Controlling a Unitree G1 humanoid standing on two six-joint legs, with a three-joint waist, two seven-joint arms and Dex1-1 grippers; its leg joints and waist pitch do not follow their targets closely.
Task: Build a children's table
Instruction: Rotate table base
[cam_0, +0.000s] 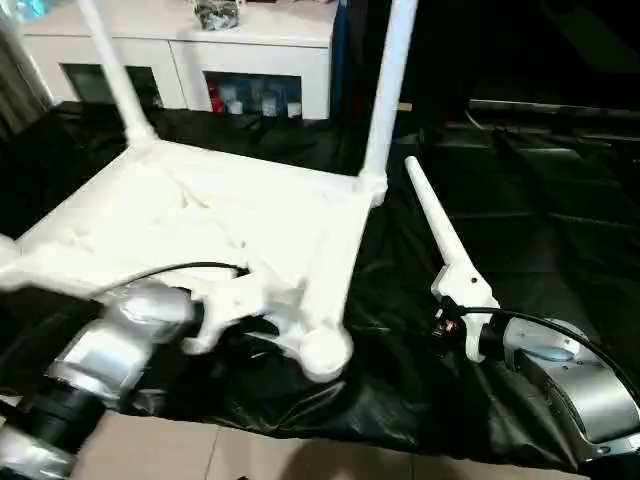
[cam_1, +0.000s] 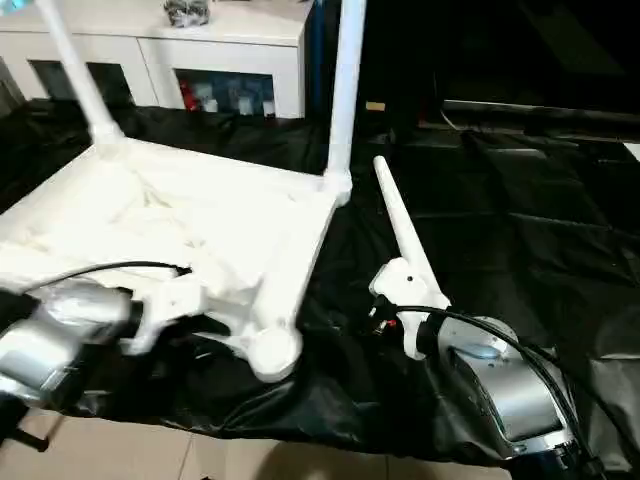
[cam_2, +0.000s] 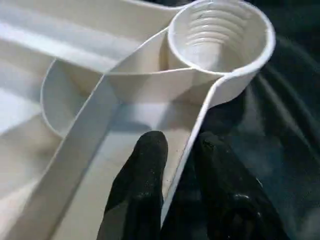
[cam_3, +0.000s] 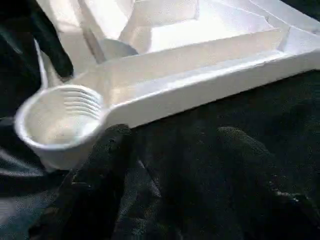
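Head views: the children's table (cam_0: 200, 230) lies upside down on a black sheet (cam_0: 520, 220), its top flat on the sheet and two legs (cam_0: 388, 90) standing upright in the far corner sockets; a white cabinet (cam_0: 250, 50) stands behind. A third leg (cam_0: 440, 235) lies loose on the sheet just beside the top's right edge. The left tool (cam_0: 250, 325) reaches in at the near rim beside the empty near corner socket (cam_0: 322, 352). The right tool (cam_1: 385, 315) sits at the thick end of the loose leg; whether it grips that leg cannot be told here. Left wrist view: the left tool's two black fingers (cam_2: 142, 185) stand narrowly parted, one on each side of the thin raised rim (cam_2: 187, 155), pinching it just below the ribbed socket (cam_2: 220, 35). Right wrist view: the right tool's fingers (cam_3: 102, 165) stand well apart over the black sheet, near the same socket (cam_3: 60, 120), with nothing visible between them.
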